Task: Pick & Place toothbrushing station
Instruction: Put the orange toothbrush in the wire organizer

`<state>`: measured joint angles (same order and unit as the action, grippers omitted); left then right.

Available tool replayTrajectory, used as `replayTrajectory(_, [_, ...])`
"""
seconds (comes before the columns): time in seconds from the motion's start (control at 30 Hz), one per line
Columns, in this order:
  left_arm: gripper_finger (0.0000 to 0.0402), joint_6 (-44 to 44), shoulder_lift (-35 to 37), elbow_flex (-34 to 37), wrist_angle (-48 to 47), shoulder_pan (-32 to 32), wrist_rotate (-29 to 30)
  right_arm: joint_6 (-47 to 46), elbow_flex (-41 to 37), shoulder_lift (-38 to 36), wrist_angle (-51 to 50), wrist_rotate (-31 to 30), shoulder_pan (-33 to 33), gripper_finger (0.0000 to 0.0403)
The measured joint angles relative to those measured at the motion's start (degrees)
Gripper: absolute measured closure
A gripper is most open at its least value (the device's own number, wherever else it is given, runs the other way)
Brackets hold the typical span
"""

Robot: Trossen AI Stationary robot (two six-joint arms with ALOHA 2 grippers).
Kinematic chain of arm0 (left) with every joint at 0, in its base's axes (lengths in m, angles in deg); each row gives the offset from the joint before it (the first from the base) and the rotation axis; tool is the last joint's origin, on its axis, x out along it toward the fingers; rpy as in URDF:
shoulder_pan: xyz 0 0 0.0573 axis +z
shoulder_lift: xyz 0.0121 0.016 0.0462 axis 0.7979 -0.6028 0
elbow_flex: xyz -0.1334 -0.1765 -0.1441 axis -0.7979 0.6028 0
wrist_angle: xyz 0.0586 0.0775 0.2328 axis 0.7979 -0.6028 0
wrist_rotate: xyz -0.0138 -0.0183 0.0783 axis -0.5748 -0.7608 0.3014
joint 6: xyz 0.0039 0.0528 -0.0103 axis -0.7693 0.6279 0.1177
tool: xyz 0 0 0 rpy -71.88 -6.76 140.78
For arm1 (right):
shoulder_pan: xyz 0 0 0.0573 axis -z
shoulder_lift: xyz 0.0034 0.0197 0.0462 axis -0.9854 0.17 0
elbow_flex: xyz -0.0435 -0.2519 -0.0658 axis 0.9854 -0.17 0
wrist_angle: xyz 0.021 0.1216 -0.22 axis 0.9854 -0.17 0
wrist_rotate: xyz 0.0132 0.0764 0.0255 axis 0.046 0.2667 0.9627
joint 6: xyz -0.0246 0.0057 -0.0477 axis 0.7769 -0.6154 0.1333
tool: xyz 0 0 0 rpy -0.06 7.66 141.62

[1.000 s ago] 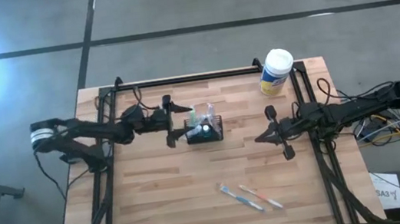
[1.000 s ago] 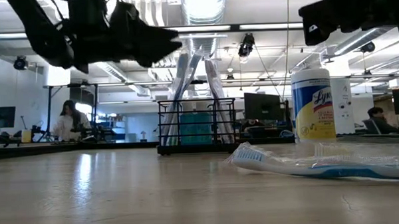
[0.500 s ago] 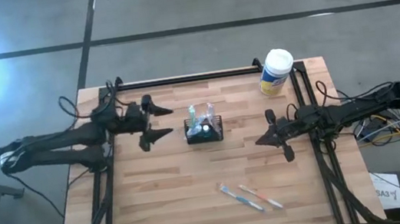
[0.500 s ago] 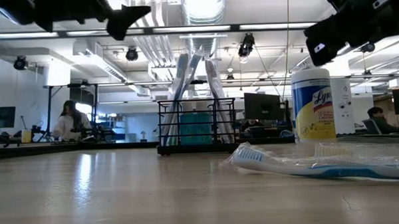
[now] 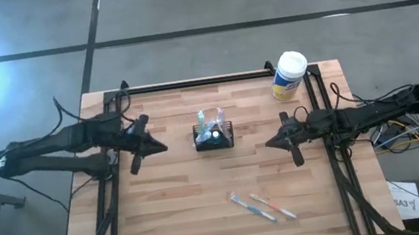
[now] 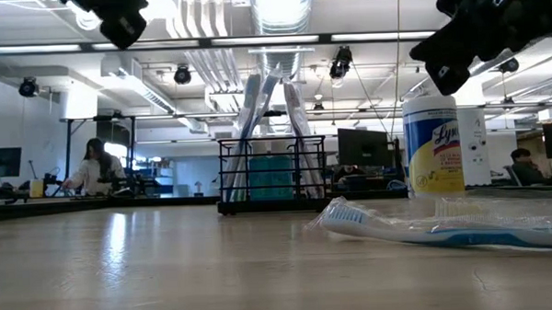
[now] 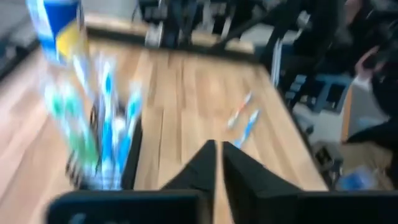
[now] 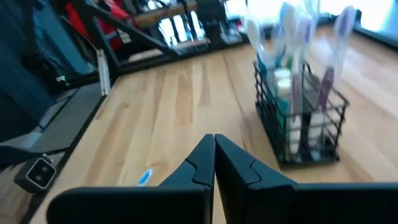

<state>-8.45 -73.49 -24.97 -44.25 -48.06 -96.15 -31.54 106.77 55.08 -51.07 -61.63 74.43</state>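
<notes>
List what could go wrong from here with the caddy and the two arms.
1. The black wire-mesh caddy holds tall toothbrushes leaning out above its rim; a gripper approaching from the side might knock them or tip the caddy.
2. The left gripper and right gripper flank the caddy, both empty with fingers together; reaching in at once, they could collide.
3. Two loose toothbrushes lie on the table's near side; a low sweep could scatter them.

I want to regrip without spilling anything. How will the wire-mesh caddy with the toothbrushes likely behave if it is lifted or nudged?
The caddy looks like stiff wire, so it should hold its shape in a grip. The toothbrushes stand well above its rim, so it may be top-heavy and tip if pushed high up. The open mesh suggests that it is light and could slide on the smooth wooden table.
</notes>
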Motion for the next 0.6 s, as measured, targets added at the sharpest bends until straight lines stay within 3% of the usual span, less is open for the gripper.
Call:
replayTrajectory(0.23, [0.0395, -6.07, -0.26, 2.87, -12.12, -1.83, 6.86, -5.93, 11.86, 5.67, -21.21, -0.79, 0.00, 0.0394])
replayTrajectory(0.4, [0.0395, -8.17, -0.36, 9.09, -10.71, -4.07, 7.17, -10.52, 20.33, 12.25, -36.09, -0.80, -0.15, 0.0394])
replayTrajectory(0.6, [0.0398, -8.93, -0.59, 16.91, -4.17, -6.20, 7.09, -13.23, 28.23, 21.07, -43.82, -0.45, -4.27, 0.0394])
